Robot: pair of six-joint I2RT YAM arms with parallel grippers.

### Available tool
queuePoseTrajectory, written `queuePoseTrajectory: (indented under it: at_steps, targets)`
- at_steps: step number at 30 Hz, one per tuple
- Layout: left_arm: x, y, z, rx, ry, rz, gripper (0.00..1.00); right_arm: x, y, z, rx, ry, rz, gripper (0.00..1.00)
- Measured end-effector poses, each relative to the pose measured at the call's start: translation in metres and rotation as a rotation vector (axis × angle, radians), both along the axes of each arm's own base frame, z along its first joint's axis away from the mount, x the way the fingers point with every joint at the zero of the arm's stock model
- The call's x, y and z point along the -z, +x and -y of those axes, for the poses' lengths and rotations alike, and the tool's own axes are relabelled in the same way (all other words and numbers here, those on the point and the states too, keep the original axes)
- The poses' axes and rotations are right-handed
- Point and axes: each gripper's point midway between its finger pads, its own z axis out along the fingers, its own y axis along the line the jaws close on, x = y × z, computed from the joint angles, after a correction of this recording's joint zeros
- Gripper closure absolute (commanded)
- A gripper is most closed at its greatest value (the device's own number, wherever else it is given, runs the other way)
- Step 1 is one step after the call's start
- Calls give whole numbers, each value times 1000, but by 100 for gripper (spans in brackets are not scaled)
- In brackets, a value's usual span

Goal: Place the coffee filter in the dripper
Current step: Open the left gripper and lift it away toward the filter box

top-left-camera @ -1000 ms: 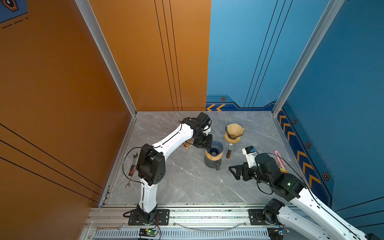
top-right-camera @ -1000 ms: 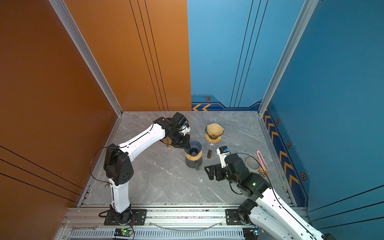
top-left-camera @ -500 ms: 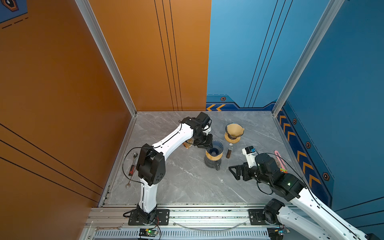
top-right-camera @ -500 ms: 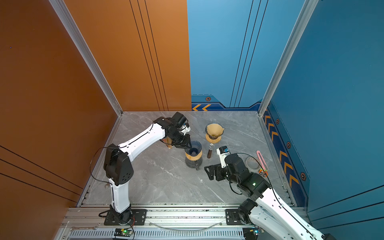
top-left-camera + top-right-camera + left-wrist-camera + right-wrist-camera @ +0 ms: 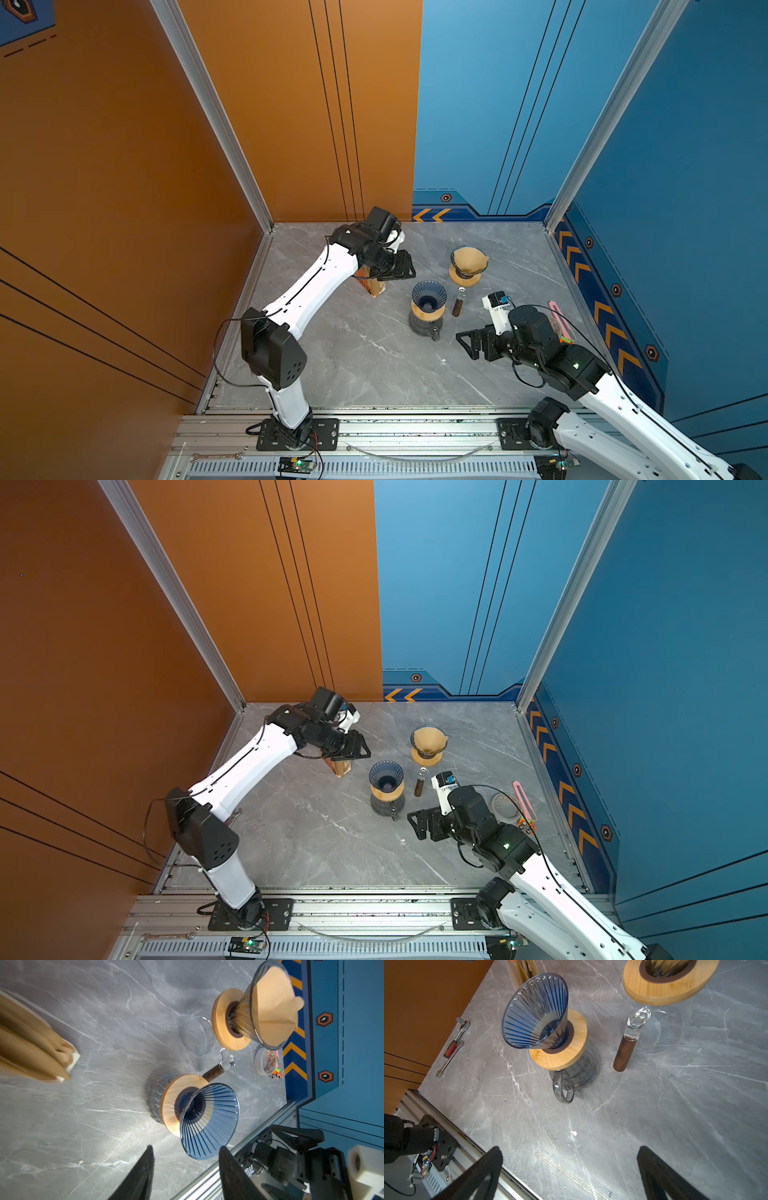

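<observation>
Hand on left [image 5: 186, 1147], half open, empty

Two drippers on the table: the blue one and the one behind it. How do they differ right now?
The blue dripper is empty; the rear dripper holds a brown paper filter. The blue dripper's cone is ribbed and blue; the rear dripper's is clear, greyish. The blue dripper stands nearer the front rail than the rear dripper, on a dark carafe with a handle. Both stand upright, with round wooden collars.
</observation>
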Motion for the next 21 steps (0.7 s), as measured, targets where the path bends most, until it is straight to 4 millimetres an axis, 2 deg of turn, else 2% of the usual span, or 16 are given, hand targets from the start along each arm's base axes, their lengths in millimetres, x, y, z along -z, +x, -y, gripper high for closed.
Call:
queuePoseTrajectory:
  at_steps: [4,9,15,21]
  targets:
    - [-6,-1,-29,-71,27,35,49,-13,2,-5,-13,13,21,0]
    - [16,11,-60,-164,146,42,51,-20,4,-12,-28,20,38,0]
    - [46,34,-80,-232,310,57,53,-19,0,-16,-43,-3,52,0]
    - [76,61,-89,-261,451,60,59,-22,1,-12,-23,-6,71,0]
